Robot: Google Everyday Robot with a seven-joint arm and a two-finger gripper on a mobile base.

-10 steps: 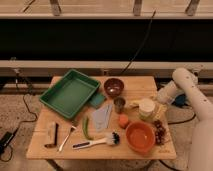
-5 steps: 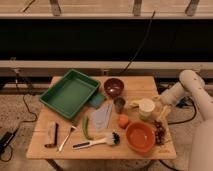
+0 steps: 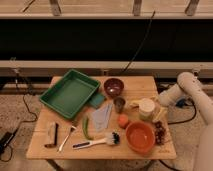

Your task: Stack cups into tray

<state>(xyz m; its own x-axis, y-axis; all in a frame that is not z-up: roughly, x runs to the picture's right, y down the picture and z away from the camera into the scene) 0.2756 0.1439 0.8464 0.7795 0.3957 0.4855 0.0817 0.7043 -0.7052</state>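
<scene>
The green tray [image 3: 69, 93] sits at the table's [image 3: 50, 147] left rear, holding nothing. The gripper [image 3: 159, 101], fingers spread, hovers just right of the cream-white cup [image 3: 146, 108]. The dark grey tumbler [image 3: 119, 104] stands left of that cup.

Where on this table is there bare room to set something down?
Bare wood lies right of the maroon bowl along the back right edge, and at the front left around the wooden block. The green tray holds nothing. It is crowded around the cream cup, orange bowl and the pincer at the right edge.
</scene>
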